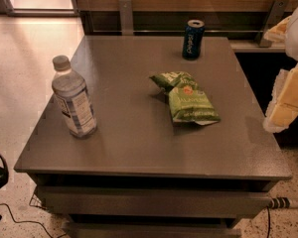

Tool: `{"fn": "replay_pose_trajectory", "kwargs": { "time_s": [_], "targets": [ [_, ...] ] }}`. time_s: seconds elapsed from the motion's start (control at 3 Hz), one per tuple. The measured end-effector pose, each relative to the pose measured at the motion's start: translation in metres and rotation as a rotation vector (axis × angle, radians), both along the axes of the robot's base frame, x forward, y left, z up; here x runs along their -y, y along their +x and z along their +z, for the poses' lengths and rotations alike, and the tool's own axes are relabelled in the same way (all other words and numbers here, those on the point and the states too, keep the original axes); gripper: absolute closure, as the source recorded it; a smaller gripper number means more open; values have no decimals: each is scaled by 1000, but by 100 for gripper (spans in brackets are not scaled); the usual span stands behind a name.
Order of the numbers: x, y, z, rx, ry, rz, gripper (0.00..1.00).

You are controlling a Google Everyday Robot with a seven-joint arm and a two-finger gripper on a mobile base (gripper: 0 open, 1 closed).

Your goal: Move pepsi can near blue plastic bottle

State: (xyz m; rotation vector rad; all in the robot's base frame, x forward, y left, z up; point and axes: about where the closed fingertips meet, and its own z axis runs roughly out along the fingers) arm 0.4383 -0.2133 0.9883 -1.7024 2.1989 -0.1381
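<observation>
The pepsi can (192, 39), dark blue with white lettering and a silver top, stands upright at the far edge of the grey table (129, 143), right of centre. The blue plastic bottle (72, 97), clear with a grey-white cap and a blue-and-white label, stands upright near the table's left edge, toward the front. My gripper (287, 97) shows as pale yellow and white parts at the right edge of the view, beyond the table's right side and well away from the can and the bottle. It holds nothing that I can see.
A green crinkled chip bag (187, 97) lies at the table's middle, between the can and the bottle. A wooden wall with metal brackets (125, 16) runs behind the table. Cables lie on the speckled floor at the lower left and lower right.
</observation>
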Motion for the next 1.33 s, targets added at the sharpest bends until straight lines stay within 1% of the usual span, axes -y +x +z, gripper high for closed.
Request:
{"fn": "replay_pose_trajectory", "kwargs": {
  "time_s": [0.33,0.67,1.0,1.33],
  "targets": [
    [0,0,0,0,0,0,0],
    [13,17,6,51,94,-54,0],
    [30,32,3,118,263,-144,0],
    [47,50,-4,215,453,-206,0]
  ]
}}
